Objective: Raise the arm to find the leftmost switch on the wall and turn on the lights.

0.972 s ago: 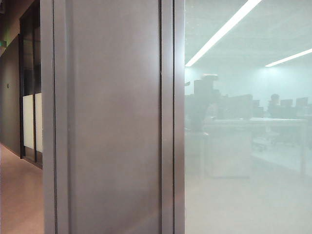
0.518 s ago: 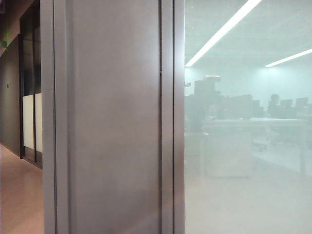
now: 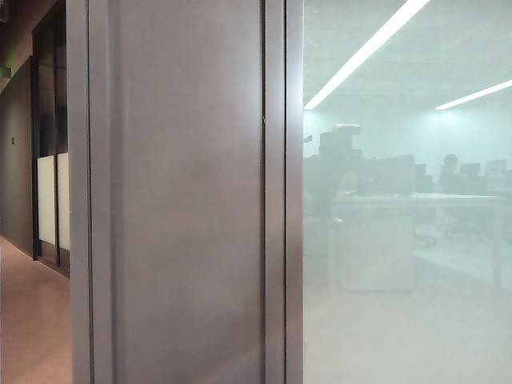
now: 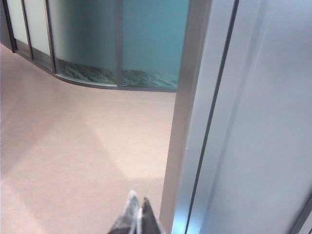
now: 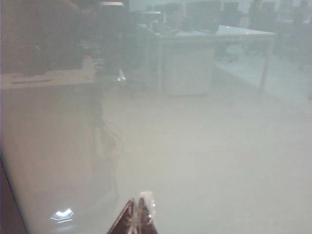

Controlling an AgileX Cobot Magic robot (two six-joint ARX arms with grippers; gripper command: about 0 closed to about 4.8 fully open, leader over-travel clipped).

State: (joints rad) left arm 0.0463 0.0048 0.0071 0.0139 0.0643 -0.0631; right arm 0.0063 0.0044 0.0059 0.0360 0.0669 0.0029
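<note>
The wall (image 3: pixel 188 200) is a plain grey panel between narrow metal strips, filling the left half of the exterior view; no switch shows on it in any view. The arm appears only as a hazy dark silhouette (image 3: pixel 336 156) in the frosted glass (image 3: pixel 400 304). Neither gripper shows in the exterior view. In the left wrist view my left gripper (image 4: pixel 139 207) is shut with nothing in it, just beside the wall's metal strip (image 4: pixel 187 112). My right gripper (image 5: pixel 138 204) is shut and empty, facing the frosted glass (image 5: pixel 209 161), with a dim arm-and-cable silhouette (image 5: pixel 100 126) in it.
A corridor with a pinkish floor (image 4: pixel 73 146) runs past the wall toward curved glass partitions (image 4: pixel 97 44). Desks (image 3: pixel 416 200), monitors and chairs show dimly behind the frosted glass, under ceiling light strips (image 3: pixel 368 48).
The hazy arm silhouette in the glass has stayed in about the same place. The wall and corridor look the same.
</note>
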